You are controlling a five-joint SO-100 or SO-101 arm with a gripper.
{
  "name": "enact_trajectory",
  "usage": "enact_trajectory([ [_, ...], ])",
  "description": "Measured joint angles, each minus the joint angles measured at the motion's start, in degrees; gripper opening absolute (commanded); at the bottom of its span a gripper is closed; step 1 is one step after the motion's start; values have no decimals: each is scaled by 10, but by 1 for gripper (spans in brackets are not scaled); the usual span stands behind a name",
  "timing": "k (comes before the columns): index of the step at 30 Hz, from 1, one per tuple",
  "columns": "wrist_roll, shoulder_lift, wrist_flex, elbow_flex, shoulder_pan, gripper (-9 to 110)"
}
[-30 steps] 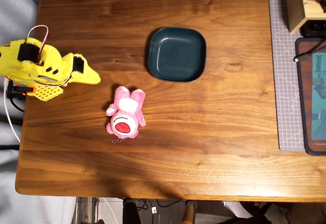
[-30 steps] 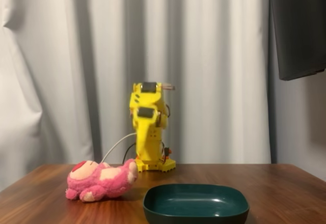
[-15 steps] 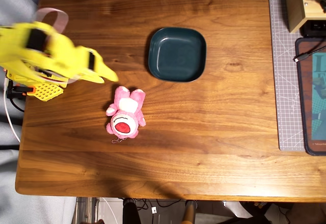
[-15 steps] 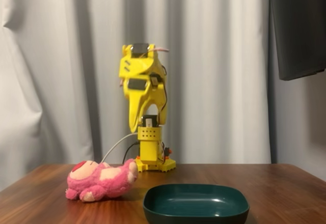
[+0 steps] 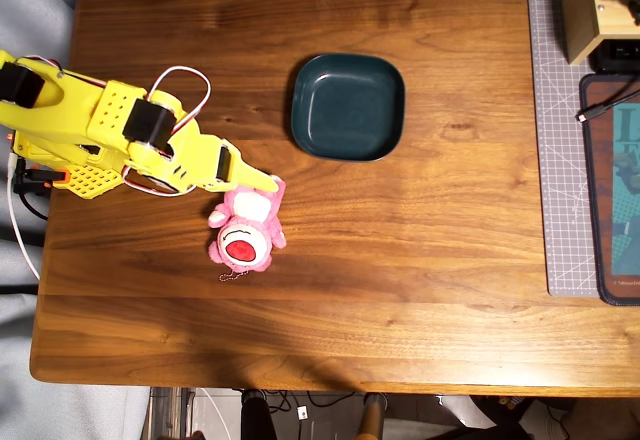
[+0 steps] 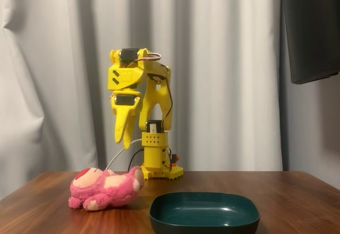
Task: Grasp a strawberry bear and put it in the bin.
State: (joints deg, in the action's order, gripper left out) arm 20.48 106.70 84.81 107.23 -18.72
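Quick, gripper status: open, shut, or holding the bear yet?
Gripper: appears shut, holding nothing; it hangs above the strawberry bear, which lies on the table.

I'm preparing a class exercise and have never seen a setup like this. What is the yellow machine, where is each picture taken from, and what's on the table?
The yellow machine is a small robot arm ending in a two-finger gripper. One camera looks straight down; the other stands at table height facing the arm. On the brown wooden table lie a small pink plush bear and a dark teal shallow square dish, which is empty. The gripper hangs above the bear, touching nothing and holding nothing. Whether its fingers are open is unclear.
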Motion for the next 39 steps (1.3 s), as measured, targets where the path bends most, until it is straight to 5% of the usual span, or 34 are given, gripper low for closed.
enact_trajectory([
  [19, 0, -26, -55, 73, -94, 41],
  [39, -43, -92, -150, 73, -25, 41],
])
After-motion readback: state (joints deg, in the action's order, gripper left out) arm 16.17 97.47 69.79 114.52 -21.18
